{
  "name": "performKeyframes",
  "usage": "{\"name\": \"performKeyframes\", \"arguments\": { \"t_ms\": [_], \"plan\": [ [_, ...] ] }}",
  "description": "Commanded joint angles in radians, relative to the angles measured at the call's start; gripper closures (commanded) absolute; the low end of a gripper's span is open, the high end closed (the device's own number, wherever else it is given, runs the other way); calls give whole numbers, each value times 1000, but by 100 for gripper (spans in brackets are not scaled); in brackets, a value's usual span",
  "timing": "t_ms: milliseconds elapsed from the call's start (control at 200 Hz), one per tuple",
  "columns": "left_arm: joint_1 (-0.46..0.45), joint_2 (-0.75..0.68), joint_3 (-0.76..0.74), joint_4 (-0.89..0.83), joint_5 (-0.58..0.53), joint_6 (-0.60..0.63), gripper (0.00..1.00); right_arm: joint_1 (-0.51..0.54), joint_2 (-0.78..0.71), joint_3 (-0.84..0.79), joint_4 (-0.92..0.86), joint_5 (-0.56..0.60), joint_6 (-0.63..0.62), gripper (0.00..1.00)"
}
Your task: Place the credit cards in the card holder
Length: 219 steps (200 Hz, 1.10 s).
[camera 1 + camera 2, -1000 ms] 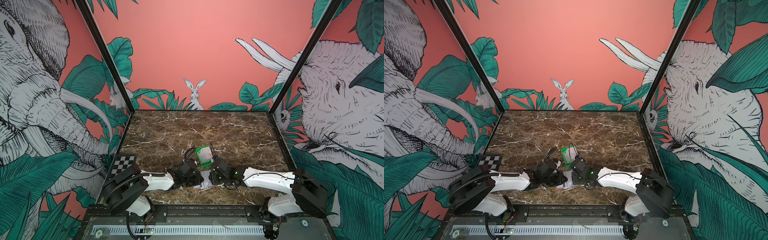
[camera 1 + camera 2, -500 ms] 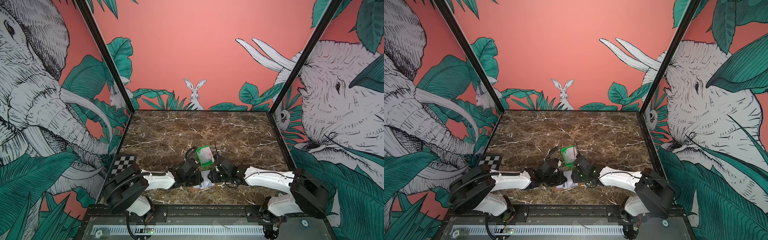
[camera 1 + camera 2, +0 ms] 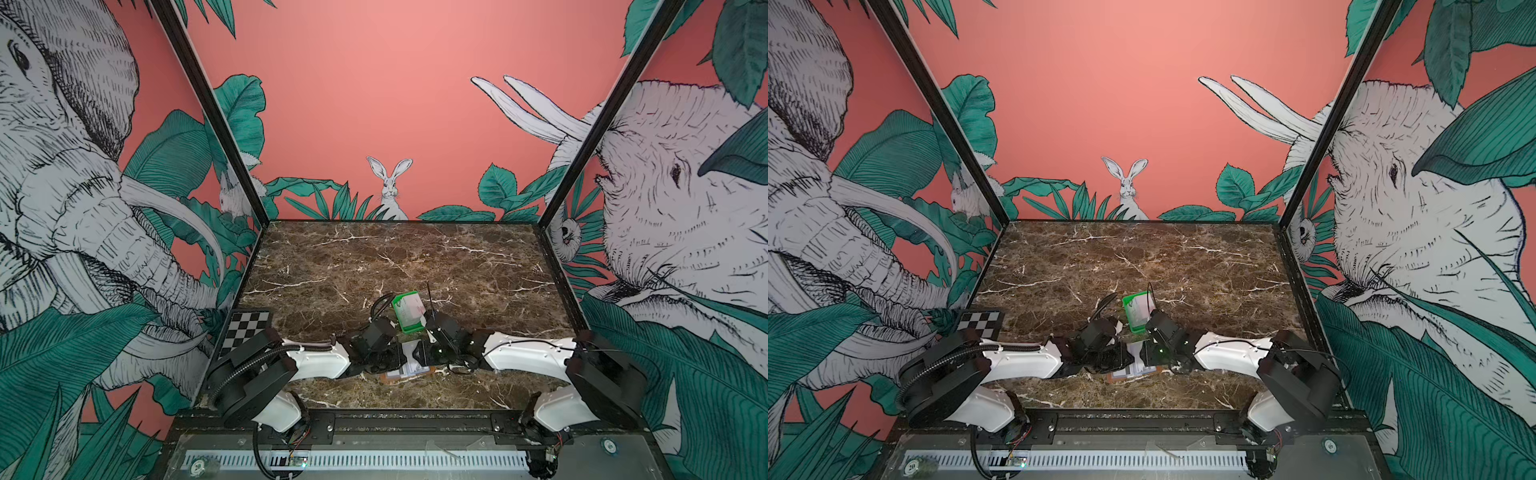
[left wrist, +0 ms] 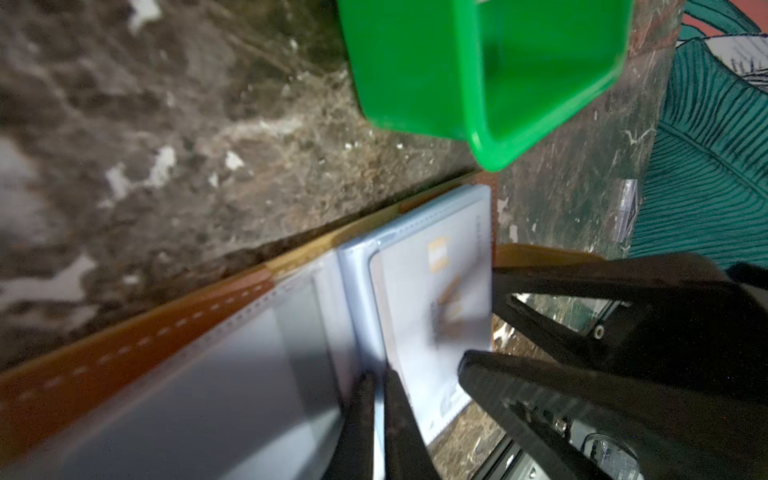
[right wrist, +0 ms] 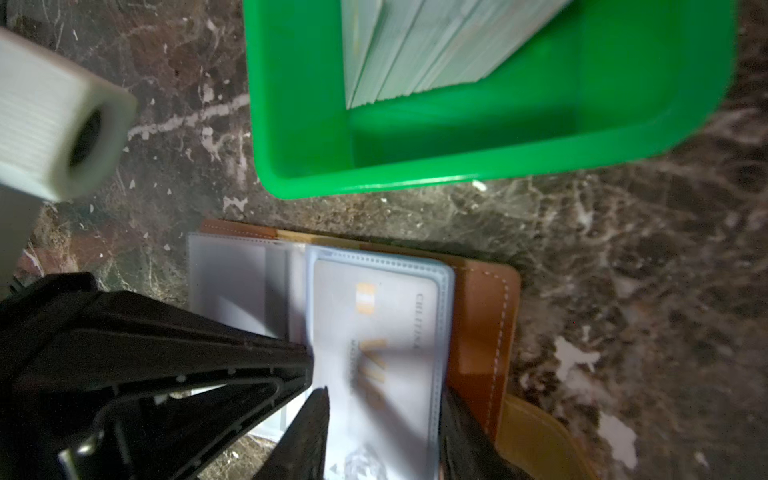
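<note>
White plastic card [image 5: 374, 332] sleeved in tan leather wallet [image 5: 482, 324]. Left hand [image 4: 378, 386] pinched together over wallet; right hand [image 5: 384, 395] astride card, grip unclear.

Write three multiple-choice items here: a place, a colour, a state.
1. Where is the stack of cards? A in the green tray; B on the checkerboard; C on the marble table.
2. What colour is the card holder's cover? A black; B tan-brown; C green.
3. How is the card holder? A snapped shut; B standing on edge; C lying open, one card in a clear sleeve.
Answers: A, the stack sits between green walls; B, stitched brown shows around the sleeves; C, both wrist views show it spread flat.
</note>
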Motion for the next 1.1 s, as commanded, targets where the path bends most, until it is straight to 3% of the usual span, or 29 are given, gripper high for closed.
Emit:
{"name": "performKeyframes", "arguments": {
  "t_ms": [0, 245, 555, 790, 1090],
  "plan": [
    [-8, 8, -32, -42, -27, -8, 90, 0, -15, -15, 46, -22, 0, 59],
    [-8, 1, -40, 20, -12, -29, 90, 17, -84, 6, 0, -16, -14, 61],
    [-5, -131, -12, -139, -61, 10, 90, 77, -57, 78, -79, 43, -15, 60],
    [7, -204, -67, -155, -71, -9, 90, 106, -25, 122, -87, 53, -15, 59],
    [51, -207, -155, -64, -29, -38, 90, 156, 18, 184, -87, 43, -12, 53]
  ]
}}
